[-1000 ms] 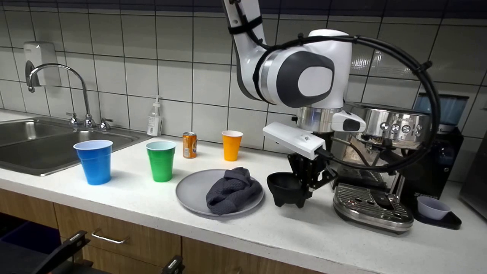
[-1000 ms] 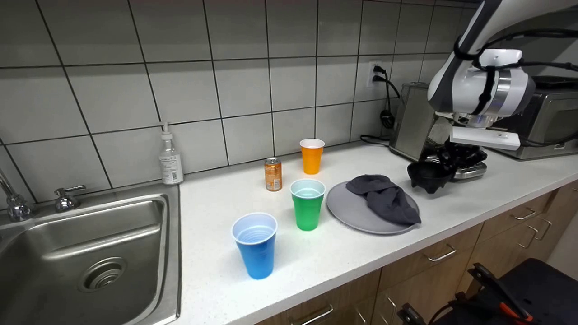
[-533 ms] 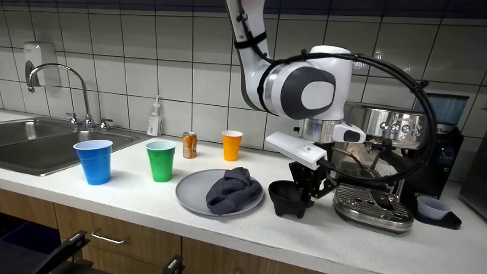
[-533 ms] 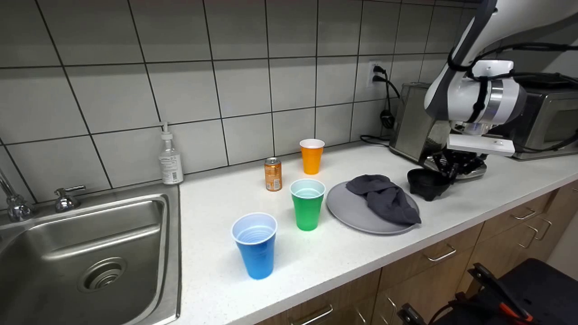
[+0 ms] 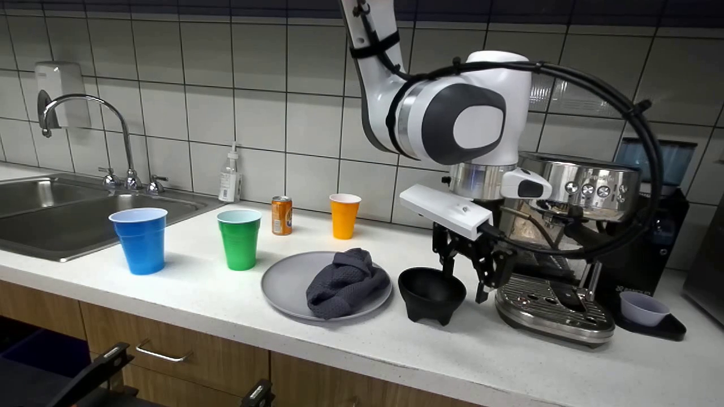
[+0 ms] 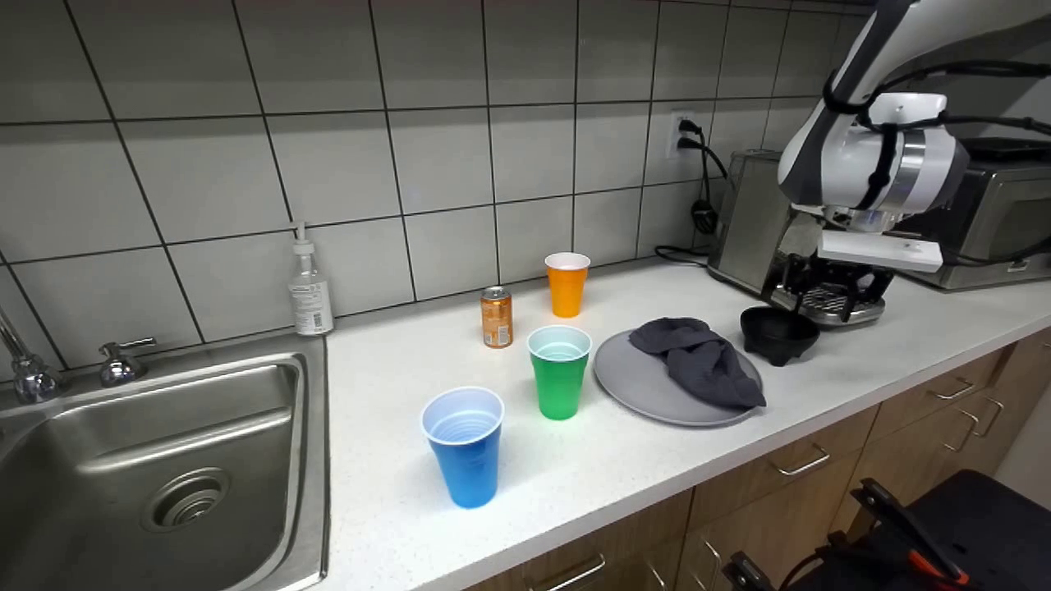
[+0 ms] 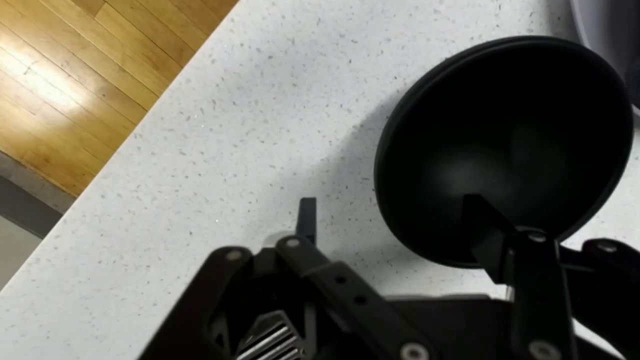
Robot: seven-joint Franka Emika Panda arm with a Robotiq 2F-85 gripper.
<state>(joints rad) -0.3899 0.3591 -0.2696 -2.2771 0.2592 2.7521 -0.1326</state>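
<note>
The hand [image 7: 392, 212] has its fingers spread well apart and holds nothing. One finger [image 7: 482, 225] stands at the rim of the black bowl [image 5: 430, 299], its tip seen against the dark inside in the wrist view; whether it touches the bowl cannot be told. The opposite finger [image 7: 306, 217] hangs outside the bowl, over the worktop [image 5: 195, 277]. The bowl sits upright on its stubby legs on the worktop, between the plate [image 5: 285, 285] and the coffee machine [image 5: 599, 192], near the plate but apart from it. The plate is grey and round, and a dark cloth [image 5: 348, 285] lies bunched on it. Beyond the plate, toward the sink [image 6: 314, 410], stand the green cup [image 5: 240, 243] and the blue cup [image 5: 140, 243], both upright, the blue one nearer the sink. The can [image 5: 281, 216] and the orange cup [image 5: 344, 217] stand farther back, near the tiled wall [image 5: 260, 118], with the soap bottle [image 5: 229, 181] by the sink's corner. The tap [image 5: 129, 155] curves over the sink. A small pale bowl [image 5: 643, 308] sits on a black tray [image 5: 673, 329] just beside the coffee machine, in front of the grinder [image 5: 659, 254]. A microwave [image 6: 1018, 222] shows behind the arm [image 6: 846, 164] in an exterior view. Below the worktop, the drawers [image 5: 181, 339] have wood fronts.
</note>
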